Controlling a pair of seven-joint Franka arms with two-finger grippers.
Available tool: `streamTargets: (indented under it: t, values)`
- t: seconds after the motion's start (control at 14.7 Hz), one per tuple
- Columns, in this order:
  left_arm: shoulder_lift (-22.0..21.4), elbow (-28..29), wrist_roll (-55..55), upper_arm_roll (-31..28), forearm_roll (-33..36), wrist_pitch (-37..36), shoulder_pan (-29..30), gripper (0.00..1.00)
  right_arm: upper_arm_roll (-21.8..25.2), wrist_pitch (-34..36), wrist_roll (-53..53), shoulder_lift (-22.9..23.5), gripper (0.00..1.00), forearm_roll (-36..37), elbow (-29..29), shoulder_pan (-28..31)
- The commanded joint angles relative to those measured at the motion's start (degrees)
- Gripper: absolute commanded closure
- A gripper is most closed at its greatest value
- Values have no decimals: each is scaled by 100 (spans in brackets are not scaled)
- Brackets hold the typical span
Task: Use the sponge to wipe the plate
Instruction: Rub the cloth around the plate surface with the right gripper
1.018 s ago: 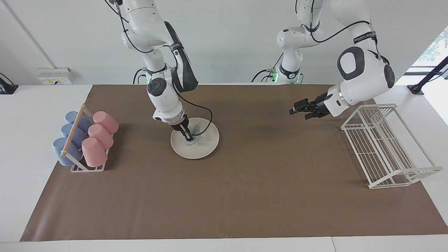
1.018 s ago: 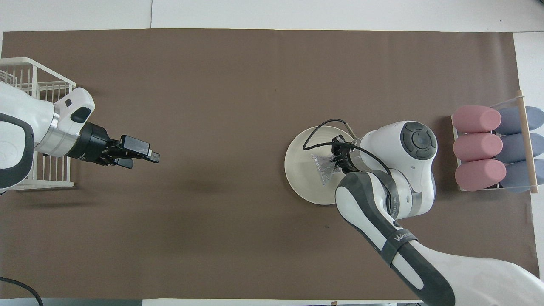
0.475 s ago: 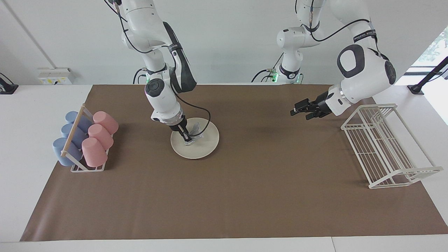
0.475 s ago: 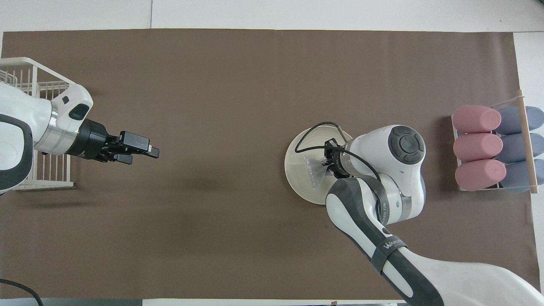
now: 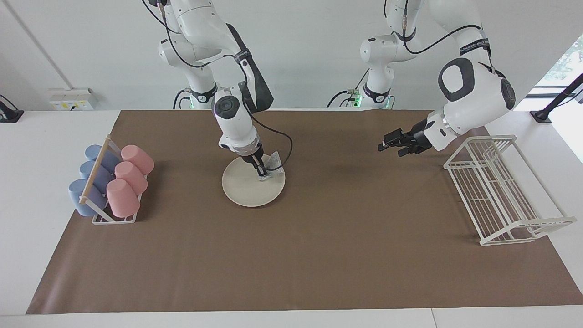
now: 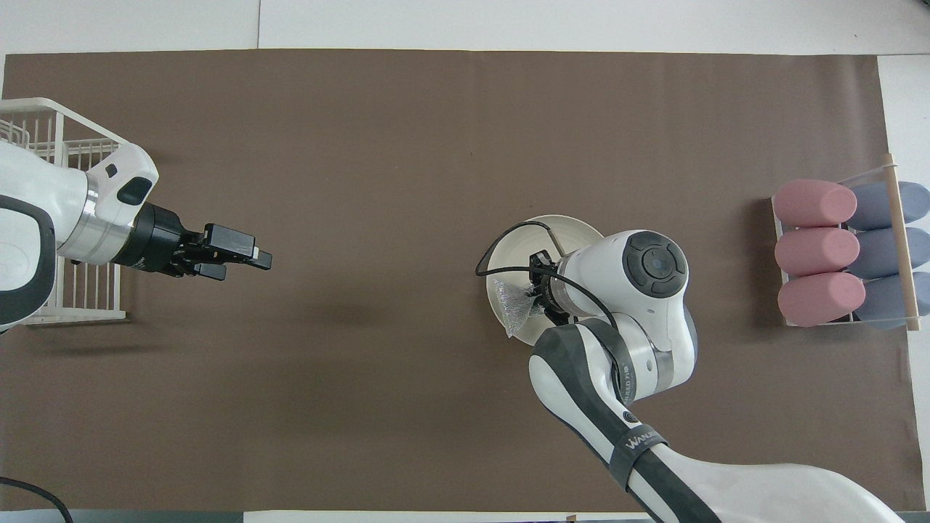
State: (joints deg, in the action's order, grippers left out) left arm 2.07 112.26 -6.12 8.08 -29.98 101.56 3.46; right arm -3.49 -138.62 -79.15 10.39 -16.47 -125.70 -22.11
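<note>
While the right gripper (image 5: 261, 173) presses down on the plate (image 5: 248, 189), its fingers are closed tight on the sponge (image 5: 272, 165), pinching the silvery, wrinkled pad against the plate's surface. In the facing view the sponge lies at the part of the plate's rim that is turned toward the left arm's end of the table, and in the overhead view the pad (image 6: 511, 307) reaches right to that rim. A black cable loops from the right arm's wrist over the plate.

The plate sits flat on the brown mat (image 5: 319, 255) that covers the table, in the half of the table toward the right arm's end and closer to the robots' edge than to the edge away from them. Between the plate and the table's edge at the right arm's end stands a small rack (image 5: 114, 217) holding three pink cups (image 5: 130, 175) and three blue cups (image 5: 91, 177) lying on their sides.

The left gripper (image 5: 385, 144) waits in the air over bare mat, its fingers spread apart and holding nothing, well apart from the plate. Just beside it, at the left arm's end of the table, stands a white wire rack (image 5: 501, 191).
</note>
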Motion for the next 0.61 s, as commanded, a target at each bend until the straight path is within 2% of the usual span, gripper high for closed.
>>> streamTargets:
  t: [0.0,0.2,0.54]
  values:
    - [-93,41,85,1,124,57,23,0,-20,-122,1021,7,100,-120,-121,530]
    - [-101,50,94,10,124,57,-3,0,-20,-113,1516,16,100,-128,-121,778]
    - [-101,50,68,1,124,74,-30,0,-37,-87,1044,-2,100,-128,-130,630]
